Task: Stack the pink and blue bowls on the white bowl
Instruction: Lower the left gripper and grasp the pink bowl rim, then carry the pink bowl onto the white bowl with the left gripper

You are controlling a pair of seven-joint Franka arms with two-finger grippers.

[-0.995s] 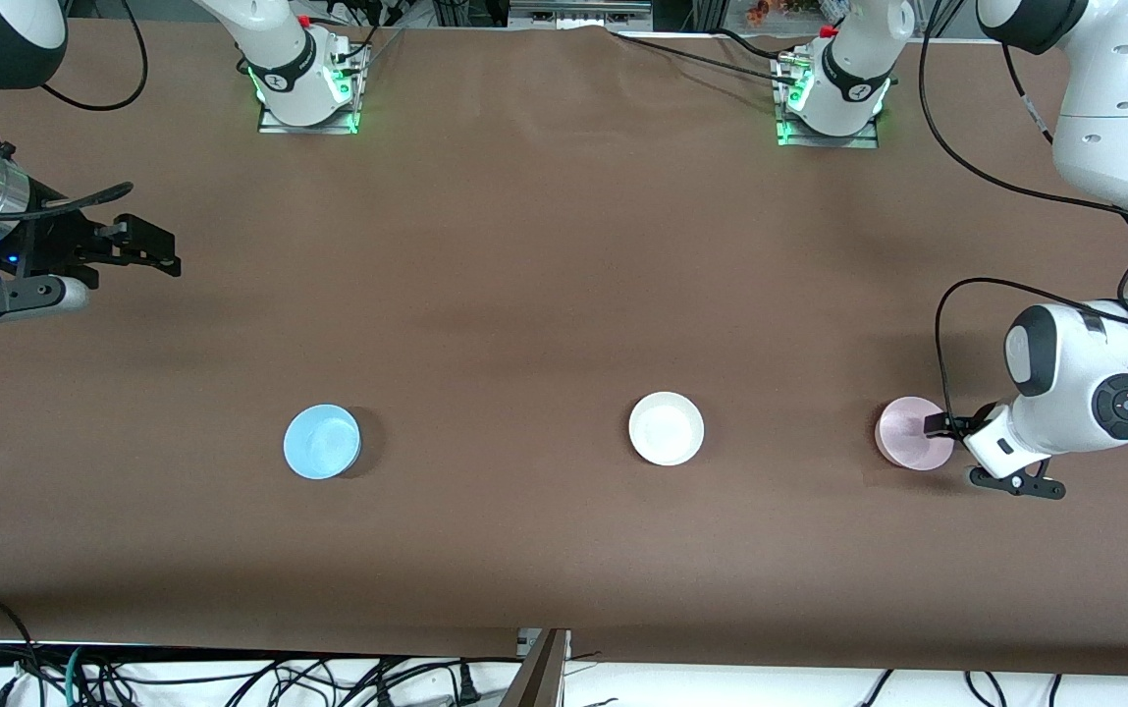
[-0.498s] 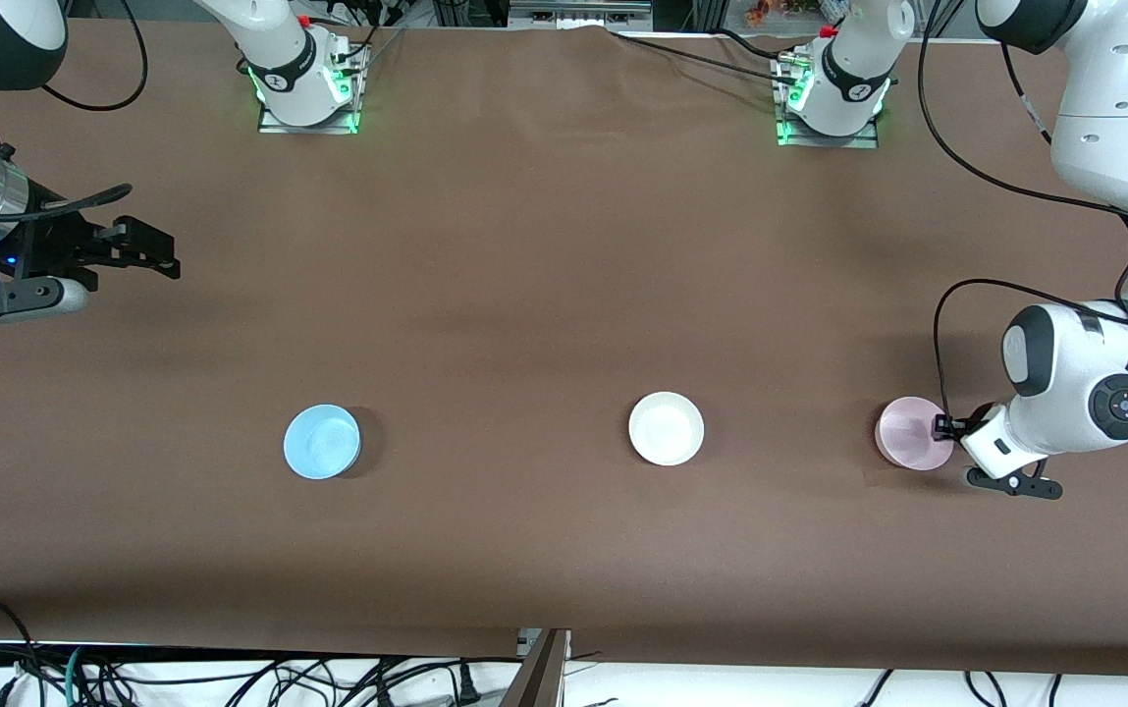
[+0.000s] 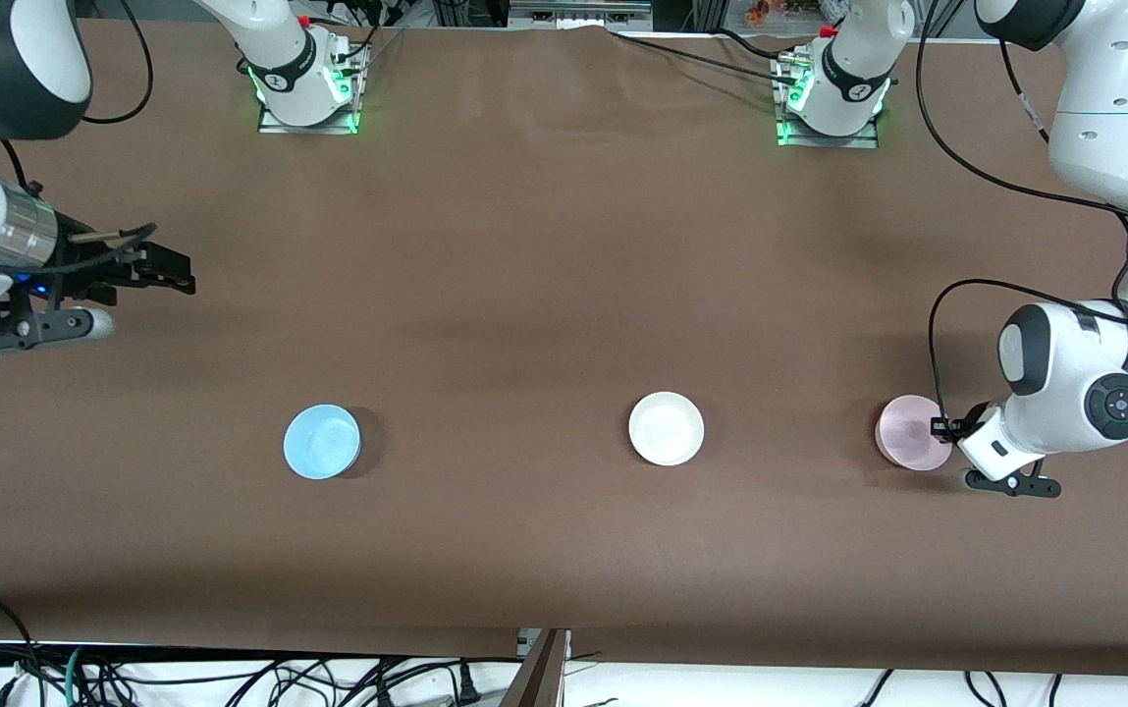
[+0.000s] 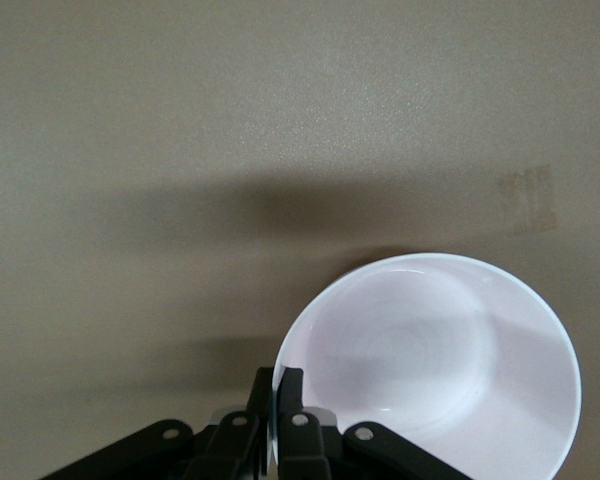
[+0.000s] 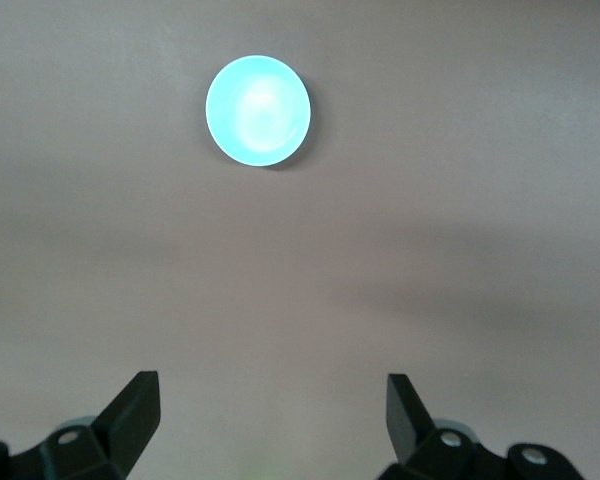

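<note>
The pink bowl (image 3: 910, 432) sits on the table toward the left arm's end. My left gripper (image 3: 940, 428) is shut on its rim; in the left wrist view the fingers (image 4: 291, 392) pinch the edge of the pink bowl (image 4: 430, 360). The white bowl (image 3: 666, 428) sits mid-table. The blue bowl (image 3: 322, 442) sits toward the right arm's end and shows in the right wrist view (image 5: 258, 110). My right gripper (image 3: 171, 270) is open and empty, up over bare table, farther from the front camera than the blue bowl.
The brown table (image 3: 524, 295) carries only the three bowls, set in a row. The two arm bases (image 3: 306, 79) stand along the edge farthest from the front camera. Cables hang past the nearest edge.
My right arm has shifted a little toward the table's middle and lower in the front view. My left gripper has closed on the pink bowl's rim, hardly moved.
</note>
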